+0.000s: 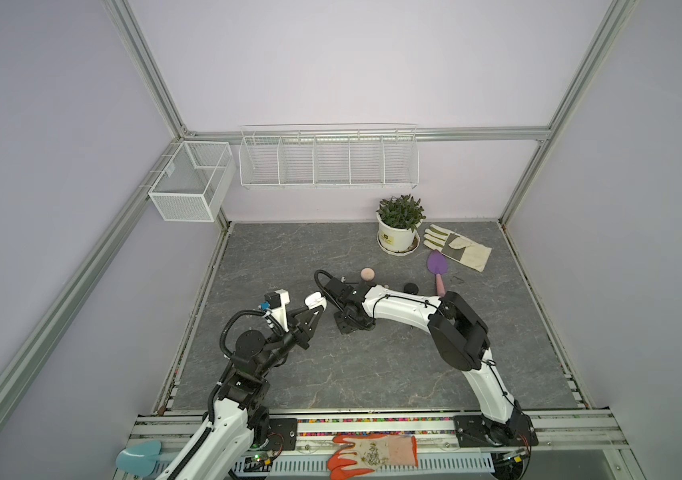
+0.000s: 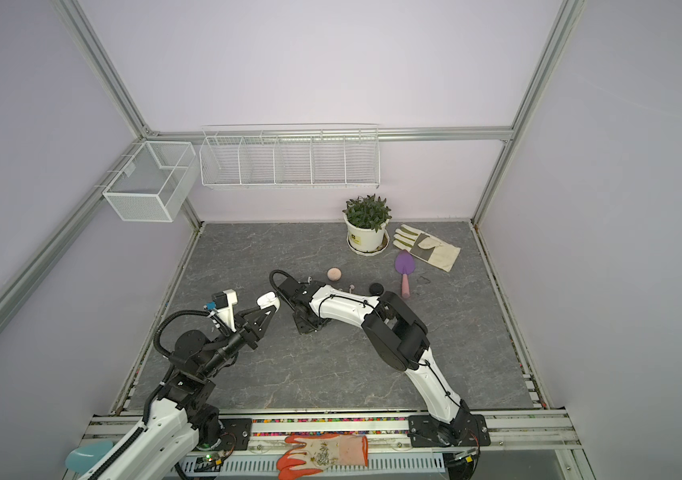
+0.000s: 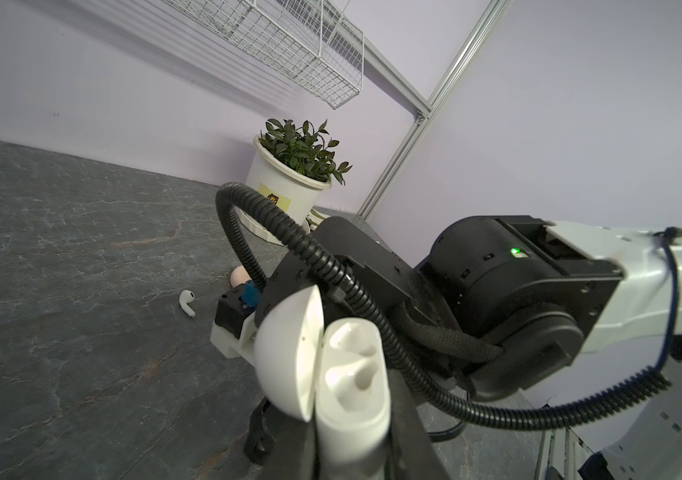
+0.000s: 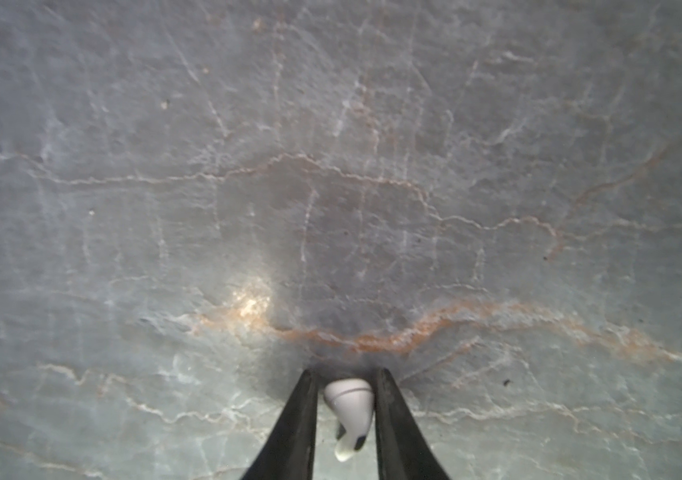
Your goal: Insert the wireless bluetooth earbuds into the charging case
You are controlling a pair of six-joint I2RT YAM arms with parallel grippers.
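Right gripper (image 4: 346, 374) points straight down, tips on the grey table (image 4: 331, 166). Its black fingers (image 4: 294, 428) sit on both sides of a white earbud (image 4: 349, 405), but it is still part open around the earbud, which lies on the table surface. Left gripper (image 1: 317, 303) is clamped on the white charging case (image 3: 354, 374) and holds it up off the table. The lid (image 3: 289, 353) is hinged open, with two sockets visible inside. In both top views the case sits just left of the right wrist. The two grippers are near each other, not touching. A second earbud (image 3: 187, 302), also white, lies loose on the table beyond the case, near a pink round case (image 1: 367, 273). A black round case (image 1: 410, 287) sits further right, beside the right arm. Behind those are a purple trowel (image 1: 438, 268), a pale glove (image 1: 457, 247) and a potted plant (image 1: 399, 226) by the back wall. Any other earbuds are too small to sort out.
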